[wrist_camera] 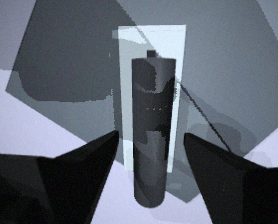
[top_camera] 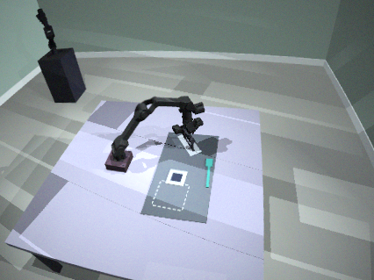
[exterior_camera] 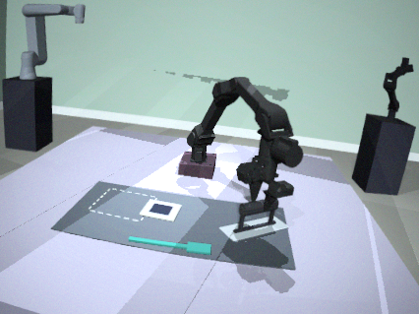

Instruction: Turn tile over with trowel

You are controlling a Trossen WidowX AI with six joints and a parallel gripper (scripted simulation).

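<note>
The small trowel, a pale flat blade [top_camera: 184, 146] [exterior_camera: 229, 231] [wrist_camera: 172, 37] with a raised dark handle [exterior_camera: 252, 208] [wrist_camera: 153, 110], lies at the far end of the mat, blade down. My gripper [top_camera: 186, 134] [exterior_camera: 262, 201] [wrist_camera: 150, 136] is open just above it; in the wrist view its fingertips stand on either side of the handle, with gaps on both sides. The tile [top_camera: 176, 177] [exterior_camera: 161, 210] lies flat with its dark square mark facing up, overlapping one edge of the dashed outline [top_camera: 182, 209] [exterior_camera: 112, 189]. The tile is not in the wrist view.
The grey mat [top_camera: 199, 210] [exterior_camera: 74, 223] lies on the pale table [top_camera: 105, 226] [exterior_camera: 59, 268]. A teal spatula-like tool [top_camera: 209, 163] [exterior_camera: 199, 248] lies along the mat's long edge, beside the tile. Other arms on dark pedestals [top_camera: 63, 76] [exterior_camera: 28, 115] [exterior_camera: 386, 155] stand beyond the table.
</note>
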